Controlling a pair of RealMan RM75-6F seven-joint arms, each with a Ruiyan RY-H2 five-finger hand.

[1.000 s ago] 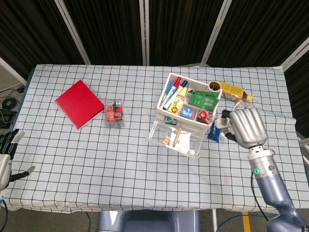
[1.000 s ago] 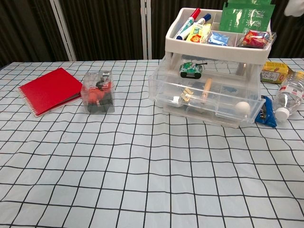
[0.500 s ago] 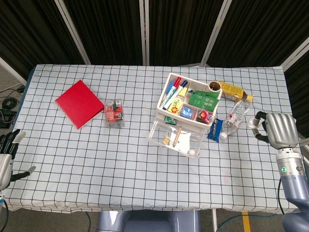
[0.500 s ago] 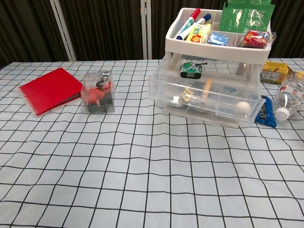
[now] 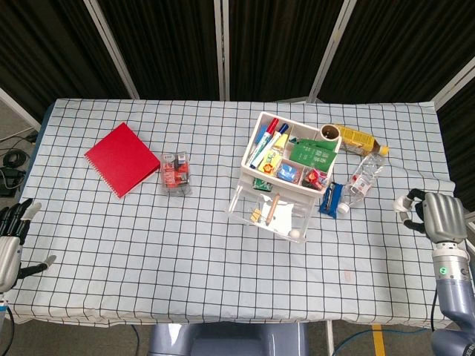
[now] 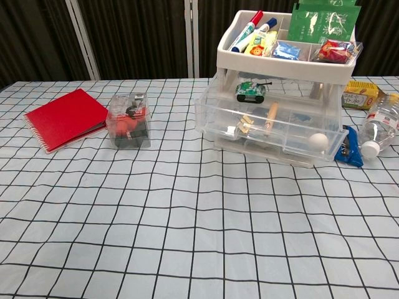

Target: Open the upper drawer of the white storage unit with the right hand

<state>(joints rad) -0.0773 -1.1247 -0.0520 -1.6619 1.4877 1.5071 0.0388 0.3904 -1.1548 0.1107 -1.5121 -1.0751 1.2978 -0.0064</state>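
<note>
Your right hand (image 5: 438,216) sits at the table's right edge, well apart from the white plastic storage unit (image 5: 289,159), fingers curled in on nothing; the unit stands right of centre with its clear upper drawer (image 6: 269,129) pulled out toward you; your left hand (image 5: 9,239) hangs at the near left, fingers apart.

Right robot hand (image 5: 434,215): silver-grey shell, white fingertips, green wrist dot, blue-grey forearm. Left robot hand (image 5: 9,241): grey, black fingers.
</note>
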